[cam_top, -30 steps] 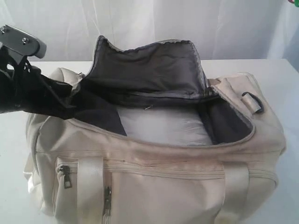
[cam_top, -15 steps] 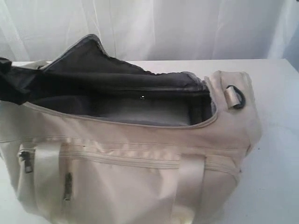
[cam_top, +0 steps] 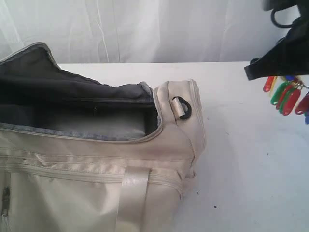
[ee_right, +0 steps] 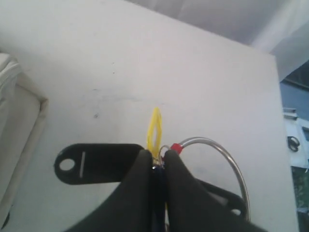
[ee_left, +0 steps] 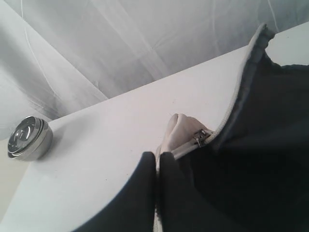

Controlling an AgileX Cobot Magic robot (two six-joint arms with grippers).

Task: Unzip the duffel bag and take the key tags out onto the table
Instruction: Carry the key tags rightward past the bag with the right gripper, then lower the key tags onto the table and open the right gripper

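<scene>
Leftward the large cream-beige fabric duffel bag [cam_top: 159, 145] has slid since a second ago, and the bunch of coloured plastic key tags [cam_top: 286, 99] now hangs above the plain white table [cam_top: 241, 183], well clear of the bag. The right gripper [ee_right: 157, 159] is pinched shut on the bunch's top so the tags dangle ready for lowering. The left gripper [ee_left: 157, 162] is clamped on the bag's zippered end, seemingly to steady it.

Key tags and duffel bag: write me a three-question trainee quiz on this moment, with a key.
1. True or false: the duffel bag is zipped shut.
2. The right gripper is shut on: A a strap; B the key tags; C nothing.
3. In the exterior view, on which side of the duffel bag do the key tags hang?
Key: 1 false, its top gapes open. 2 B. 3 The right.
</scene>
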